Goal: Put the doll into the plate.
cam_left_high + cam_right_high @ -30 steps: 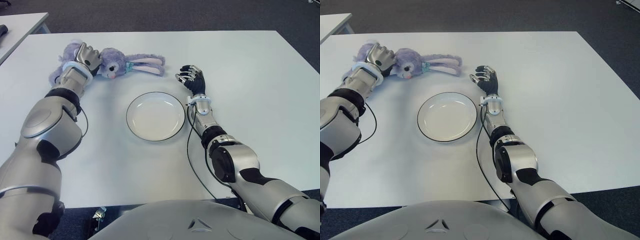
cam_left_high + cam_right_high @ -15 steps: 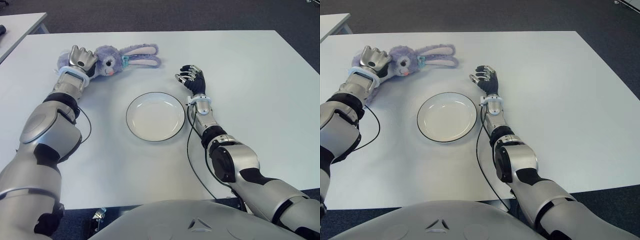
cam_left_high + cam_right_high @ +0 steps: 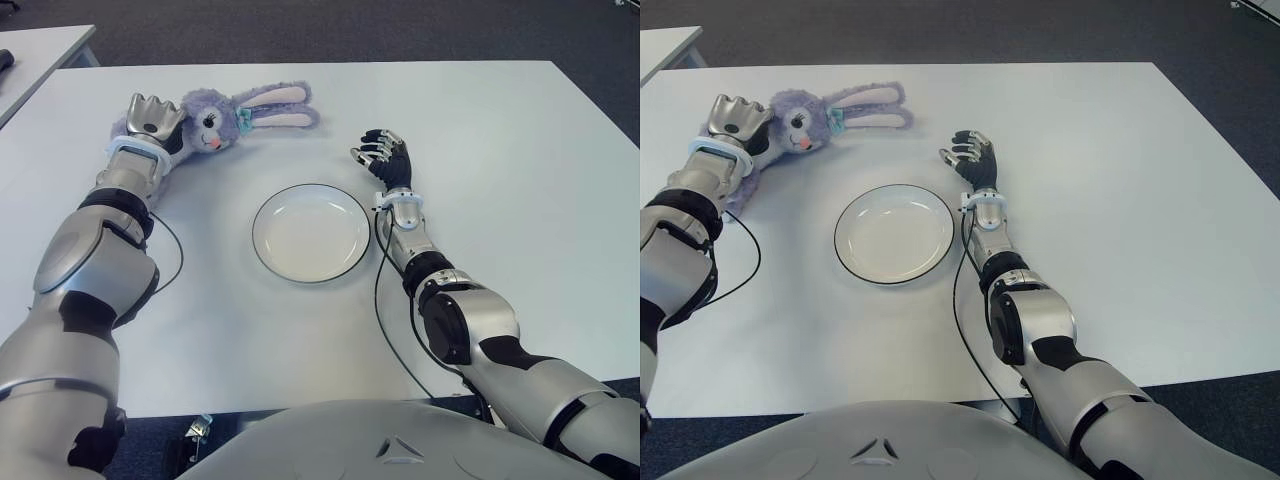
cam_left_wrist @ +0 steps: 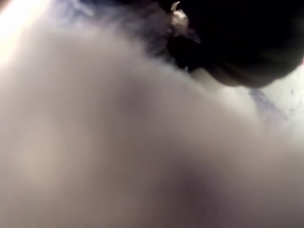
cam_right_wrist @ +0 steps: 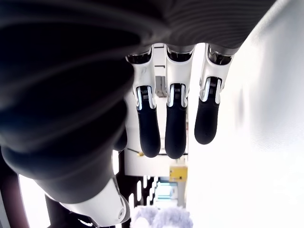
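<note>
Doll (image 3: 215, 118): purple plush rabbit at table's (image 3: 500, 130) far left, well apart from empty plate (image 3: 311, 232). Left hand (image 3: 150, 118) clenched on doll's body. Judged light, soft, floppy; long ears will dangle, so body is best hold. Right hand (image 3: 385, 158) just right of plate, fingers relaxed, holding nothing. No readable writing.

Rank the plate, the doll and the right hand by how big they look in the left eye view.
1. Doll, longest with its ears, though partly under the left hand; well apart from the plate.
2. Plate.
3. Right hand.
</note>
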{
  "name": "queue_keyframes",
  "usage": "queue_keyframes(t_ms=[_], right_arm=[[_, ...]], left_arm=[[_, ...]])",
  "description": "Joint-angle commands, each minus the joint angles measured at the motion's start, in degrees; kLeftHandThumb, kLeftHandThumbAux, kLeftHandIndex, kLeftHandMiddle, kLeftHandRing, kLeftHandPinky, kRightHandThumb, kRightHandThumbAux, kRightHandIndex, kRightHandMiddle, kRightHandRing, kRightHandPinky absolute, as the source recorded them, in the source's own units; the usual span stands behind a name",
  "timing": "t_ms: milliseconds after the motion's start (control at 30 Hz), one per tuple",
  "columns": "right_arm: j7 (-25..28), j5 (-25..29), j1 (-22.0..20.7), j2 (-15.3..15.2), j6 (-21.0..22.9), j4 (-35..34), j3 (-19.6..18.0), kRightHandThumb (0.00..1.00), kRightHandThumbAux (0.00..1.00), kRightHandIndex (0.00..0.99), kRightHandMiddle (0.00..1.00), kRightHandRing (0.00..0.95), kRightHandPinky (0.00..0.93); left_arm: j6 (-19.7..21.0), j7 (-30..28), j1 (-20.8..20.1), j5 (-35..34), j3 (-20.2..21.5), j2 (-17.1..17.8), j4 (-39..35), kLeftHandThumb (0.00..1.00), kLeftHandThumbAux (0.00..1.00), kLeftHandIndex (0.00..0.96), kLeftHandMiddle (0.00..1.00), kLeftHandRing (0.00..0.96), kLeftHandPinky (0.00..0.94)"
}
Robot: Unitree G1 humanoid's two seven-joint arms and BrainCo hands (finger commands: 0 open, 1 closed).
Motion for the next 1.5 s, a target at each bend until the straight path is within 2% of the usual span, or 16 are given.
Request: queue_keyframes(t_ms=[33, 367, 600, 733, 767, 833, 1167, 1367, 1500], right_arm=[[-0.5, 0.7, 12.3, 3.5, 5.9, 7.9, -1.0, 0.235, 0.905, 0.331, 0.360, 0.362, 0.356], [-0.9, 0.6, 12.2, 3.6, 6.3, 7.9, -0.9, 0.246, 0.911, 0.345, 0.368, 0.372, 0.346], [-0.8, 0.2, 12.3, 3.4, 6.0, 8.0, -0.5, 0.257, 0.902, 0.347, 0.372, 0.374, 0.349], [-1.0, -0.1, 12.3, 3.4, 5.9, 8.0, -0.3, 0.256, 0.896, 0.349, 0.372, 0.377, 0.365], [-1.1, -0.1, 12.3, 3.4, 5.9, 8.0, -0.3, 0.256, 0.897, 0.354, 0.375, 0.380, 0.373], [-1.2, -0.3, 12.3, 3.4, 5.9, 8.0, -0.2, 0.258, 0.898, 0.359, 0.377, 0.382, 0.365], [-0.6, -0.1, 12.2, 3.3, 6.0, 8.0, -0.3, 0.267, 0.891, 0.372, 0.381, 0.377, 0.362], [-0.5, 0.0, 12.2, 3.3, 6.1, 8.1, -0.4, 0.256, 0.895, 0.363, 0.376, 0.370, 0.331], [-0.3, 0.3, 12.1, 3.5, 6.3, 8.1, -0.7, 0.268, 0.911, 0.361, 0.375, 0.371, 0.346]], left_arm=[[-2.2, -3.1, 4.9, -1.3, 1.0, -1.5, 0.7, 0.947, 0.653, 0.378, 0.504, 0.533, 0.760], [-3.0, -1.4, 5.1, -1.9, 2.0, -2.5, -1.9, 0.947, 0.653, 0.377, 0.507, 0.534, 0.781], [-3.1, -0.9, 4.9, -1.7, 2.2, -1.7, -4.4, 0.947, 0.653, 0.376, 0.508, 0.537, 0.793], [-3.5, -2.0, 4.6, -1.8, 3.0, 0.0, -7.9, 0.947, 0.653, 0.375, 0.510, 0.539, 0.806], [-3.5, -2.4, 4.5, -1.8, 3.2, 0.4, -8.6, 0.874, 0.665, 0.391, 0.538, 0.727, 0.816], [-3.5, -3.9, 4.3, -1.7, 3.5, 1.8, -11.4, 0.852, 0.668, 0.396, 0.548, 0.789, 0.820], [-3.6, -5.8, 6.1, -0.1, 3.9, 6.5, -20.4, 0.850, 0.668, 0.397, 0.547, 0.805, 0.834], [-3.4, -6.2, 8.3, -0.2, 5.3, 9.1, -26.2, 0.850, 0.668, 0.397, 0.546, 0.807, 0.832], [-2.7, -7.4, 9.7, -0.2, 6.7, 10.6, -31.0, 0.849, 0.668, 0.398, 0.547, 0.807, 0.826]])
